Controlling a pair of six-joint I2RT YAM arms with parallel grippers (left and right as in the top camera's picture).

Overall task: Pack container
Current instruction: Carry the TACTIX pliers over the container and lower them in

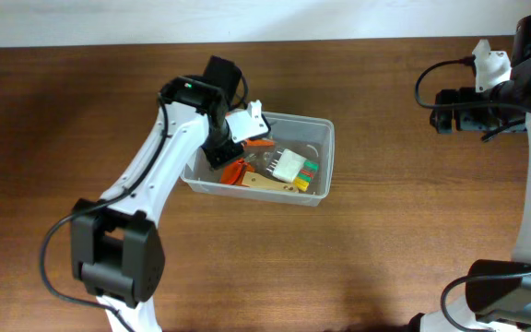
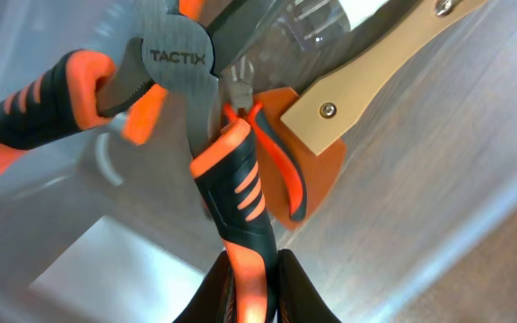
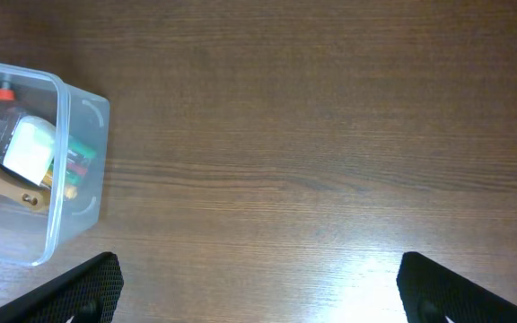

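L wrist view, bottom edge: left gripper [image 2: 249, 292] pinched tight on one orange-black handle of the pliers [image 2: 173, 58], over the container [image 1: 325, 136]. Container sits centre of overhead frame, on table [image 1: 63, 138]. We judge it light, thin-walled, slick, prob. flexes; best taken at rim, short side. Upper right: right gripper [image 3: 258, 287] spread wide, holding nothing.

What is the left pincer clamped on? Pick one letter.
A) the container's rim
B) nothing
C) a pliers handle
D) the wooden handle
C: in the left wrist view the left pincer is shut on one orange-and-black handle of the pliers, over the container.
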